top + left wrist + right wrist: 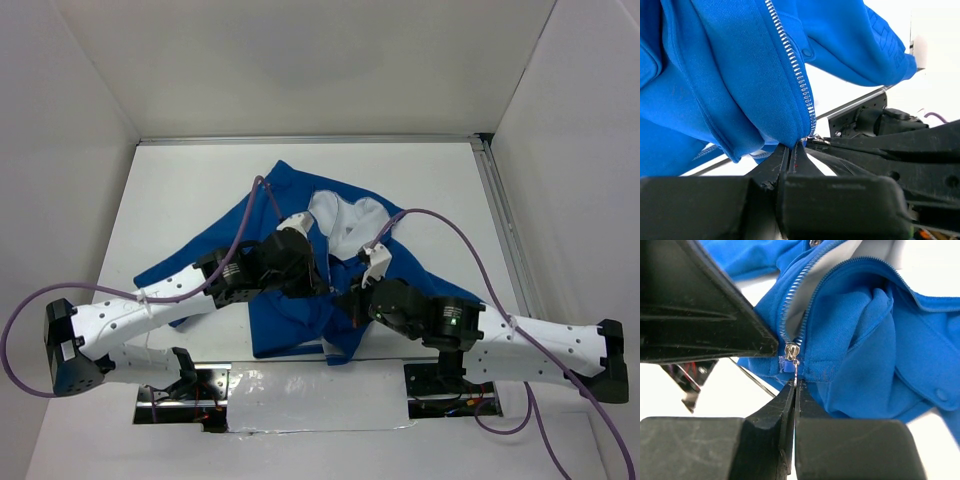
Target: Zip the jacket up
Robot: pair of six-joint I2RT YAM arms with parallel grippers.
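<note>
The jacket (288, 328) is soft, matt blue cloth with a faintly fuzzy knit face. Its lining (345, 222), at the upper middle of the top view, is smoother pale-grey fabric. The zipper teeth (798, 80) look like bright silvery metal, and the zipper pull (795, 366) is thin, shiny metal. The left pincer (790, 149) and right pincer (794, 386) are matt black plastic, finely scratched. The arm shells (125, 315) are smooth white plastic with a slight sheen. The surface (190, 190) is white, smooth and matt.
</note>
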